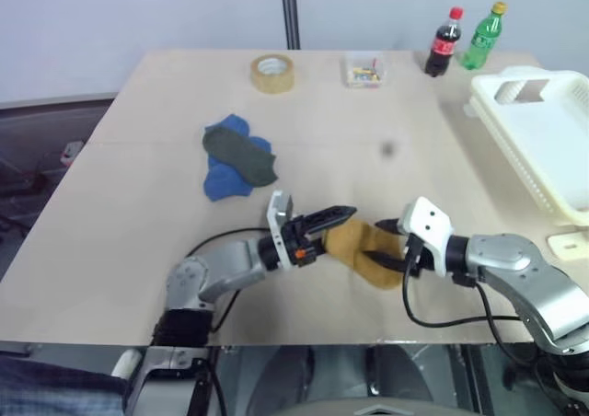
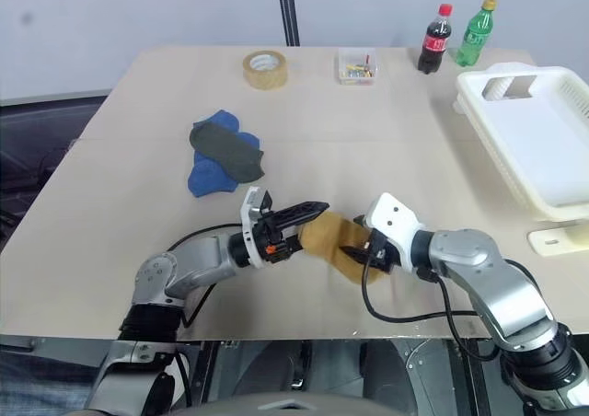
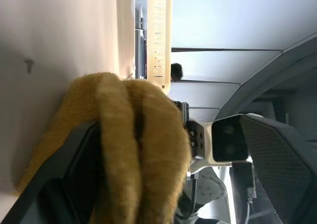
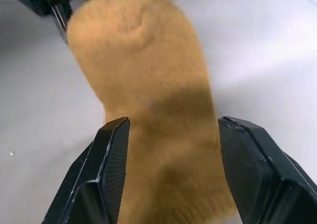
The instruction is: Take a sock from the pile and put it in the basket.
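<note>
A mustard sock (image 1: 361, 248) lies on the table's front part, between my two grippers. My right gripper (image 1: 389, 244) is open around one end of it; in the right wrist view the sock (image 4: 158, 135) fills the gap between the black fingers (image 4: 106, 169). My left gripper (image 1: 342, 225) stands open, and the sock's other end (image 3: 133, 149) rests against one of its fingers. The pile (image 1: 235, 158), blue and dark grey-green socks, lies left of the table's middle. The white slatted basket (image 1: 506, 154) stands at the right edge.
Along the table's far edge stand a tape roll (image 1: 272, 73), a small clear box of coloured bits (image 1: 364, 70), a cola bottle (image 1: 444, 42) and a green bottle (image 1: 482, 37). A small white piece (image 1: 569, 244) lies in front of the basket.
</note>
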`<action>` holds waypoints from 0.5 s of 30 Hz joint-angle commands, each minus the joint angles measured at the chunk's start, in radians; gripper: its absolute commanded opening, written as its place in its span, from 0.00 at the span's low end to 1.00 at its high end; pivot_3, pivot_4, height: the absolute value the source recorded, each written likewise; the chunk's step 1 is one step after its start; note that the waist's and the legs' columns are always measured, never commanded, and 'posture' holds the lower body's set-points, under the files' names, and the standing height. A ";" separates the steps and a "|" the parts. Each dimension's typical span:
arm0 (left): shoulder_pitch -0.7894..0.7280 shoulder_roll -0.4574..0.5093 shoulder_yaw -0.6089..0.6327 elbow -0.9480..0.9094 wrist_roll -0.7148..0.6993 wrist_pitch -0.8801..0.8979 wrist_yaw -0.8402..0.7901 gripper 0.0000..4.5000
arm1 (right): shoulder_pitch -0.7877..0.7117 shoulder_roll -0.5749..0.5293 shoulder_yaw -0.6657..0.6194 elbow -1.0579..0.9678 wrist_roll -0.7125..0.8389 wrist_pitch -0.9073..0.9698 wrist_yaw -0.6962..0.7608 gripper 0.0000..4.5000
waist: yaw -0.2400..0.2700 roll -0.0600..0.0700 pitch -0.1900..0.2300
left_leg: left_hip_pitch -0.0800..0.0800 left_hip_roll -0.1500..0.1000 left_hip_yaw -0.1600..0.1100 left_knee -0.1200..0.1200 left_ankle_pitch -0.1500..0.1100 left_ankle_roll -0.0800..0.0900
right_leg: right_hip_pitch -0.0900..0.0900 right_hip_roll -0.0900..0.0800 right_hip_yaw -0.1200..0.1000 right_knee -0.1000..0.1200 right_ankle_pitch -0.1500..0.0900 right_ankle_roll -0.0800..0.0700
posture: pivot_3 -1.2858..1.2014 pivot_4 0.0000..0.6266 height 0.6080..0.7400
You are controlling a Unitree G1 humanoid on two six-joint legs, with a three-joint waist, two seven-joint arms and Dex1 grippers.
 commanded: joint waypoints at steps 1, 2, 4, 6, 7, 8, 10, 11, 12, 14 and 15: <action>0.013 0.010 0.028 -0.033 -0.020 0.000 -0.020 0.99 | 0.036 -0.058 -0.089 -0.041 0.026 0.004 0.019 0.66 | 0.003 0.000 0.000 | 0.000 0.000 0.000 0.000 0.000 0.000 | 0.000 0.000 0.000 0.000 0.000 0.000 | 0.52 0.24 1.00; 0.015 0.009 0.030 -0.037 -0.020 0.000 -0.020 0.99 | 0.046 -0.072 -0.096 -0.041 0.028 0.010 0.020 0.66 | 0.004 0.000 0.000 | 0.000 0.000 0.000 0.000 0.000 0.000 | 0.000 0.000 0.000 0.000 0.000 0.000 | 0.52 0.24 1.00; 0.020 0.000 0.035 -0.046 -0.020 -0.004 -0.015 0.99 | 0.065 -0.075 -0.074 -0.023 0.016 0.010 0.005 0.66 | 0.009 0.000 0.000 | 0.000 0.000 0.000 0.000 0.000 0.000 | 0.000 0.000 0.000 0.000 0.000 0.000 | 0.52 0.24 1.00; 0.021 -0.010 0.042 -0.047 -0.020 -0.008 -0.015 0.99 | 0.064 -0.054 -0.026 0.007 -0.012 0.005 -0.020 0.66 | 0.009 0.000 0.000 | 0.000 0.000 0.000 0.000 0.000 0.000 | 0.000 0.000 0.000 0.000 0.000 0.000 | 0.52 0.24 1.00; 0.020 -0.011 0.044 -0.046 -0.020 -0.008 -0.014 0.99 | 0.059 -0.045 -0.010 0.019 -0.022 0.003 -0.030 0.66 | 0.008 0.000 0.000 | 0.000 0.001 0.000 0.000 0.000 0.000 | 0.000 0.000 0.000 0.000 0.000 0.000 | 0.52 0.24 1.00; 0.016 -0.017 0.049 -0.044 -0.020 -0.007 -0.017 0.99 | 0.048 -0.027 0.012 0.038 -0.037 -0.004 -0.044 0.66 | 0.008 0.000 0.000 | 0.000 0.001 0.000 0.000 0.000 0.000 | 0.000 0.000 0.000 0.000 0.000 0.000 | 0.52 0.24 1.00; 0.007 -0.029 0.056 -0.040 -0.020 -0.001 -0.021 0.99 | 0.030 -0.002 0.043 0.068 -0.061 -0.022 -0.062 0.66 | 0.009 0.000 0.000 | 0.000 0.001 0.000 0.000 0.000 0.000 | 0.000 0.000 0.000 0.000 0.000 0.000 | 0.52 0.24 1.00; 0.002 -0.033 0.054 -0.036 -0.020 0.003 -0.023 0.99 | 0.020 0.012 0.054 0.080 -0.070 -0.030 -0.069 0.66 | 0.008 0.000 0.000 | 0.000 0.001 0.000 0.000 0.000 0.000 | 0.000 0.000 0.000 0.000 0.000 0.000 | 0.52 0.24 1.00; -0.003 -0.036 0.044 -0.031 -0.020 0.008 -0.019 0.99 | 0.012 0.023 0.050 0.083 -0.071 -0.033 -0.076 0.66 | 0.009 0.000 0.000 | 0.000 0.001 0.001 0.000 0.000 0.000 | 0.000 0.000 0.000 0.000 0.000 0.000 | 0.52 0.24 1.00; -0.010 -0.033 0.015 -0.019 -0.020 0.018 -0.005 0.99 | 0.003 0.030 0.016 0.065 -0.052 -0.026 -0.076 0.66 | 0.012 0.000 0.000 | 0.000 0.000 0.000 0.000 0.000 0.000 | 0.000 0.000 0.000 0.000 0.000 0.000 | 0.52 0.24 1.00; -0.015 -0.029 -0.004 -0.014 -0.020 0.021 0.001 0.99 | 0.004 0.027 -0.019 0.044 -0.028 -0.013 -0.069 0.66 | 0.014 0.000 0.000 | 0.000 0.000 0.000 0.000 0.000 0.000 | 0.000 0.001 0.000 0.000 0.000 0.000 | 0.52 0.24 1.00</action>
